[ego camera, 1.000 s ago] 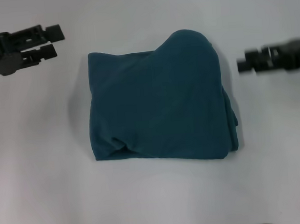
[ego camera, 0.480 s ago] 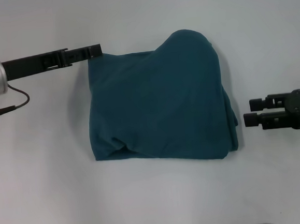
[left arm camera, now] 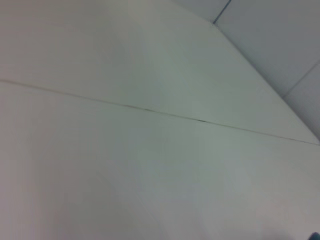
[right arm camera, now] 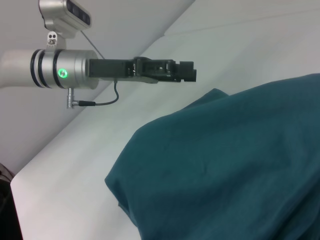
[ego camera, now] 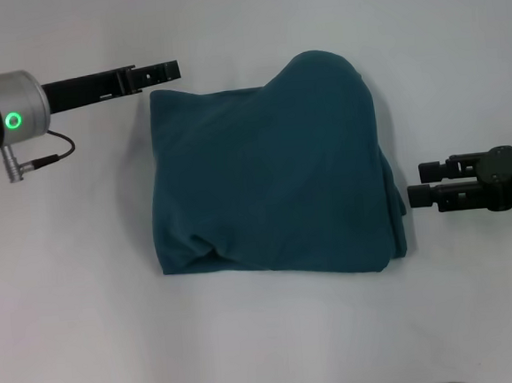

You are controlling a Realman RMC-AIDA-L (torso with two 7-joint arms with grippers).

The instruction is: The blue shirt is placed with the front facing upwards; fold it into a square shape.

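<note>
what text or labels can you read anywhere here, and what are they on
None can be read.
The blue shirt lies folded on the table with plain fabric up, no lettering showing.
The left gripper and right gripper carry no readable marks.

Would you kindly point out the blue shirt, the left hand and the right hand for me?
blue shirt [ego camera: 273, 181], head view, middle of the folded cloth.
left hand [ego camera: 168, 71], head view, tip by the shirt's far left corner.
right hand [ego camera: 422, 184], head view, between its fingertips, beside the shirt's right edge.
</note>
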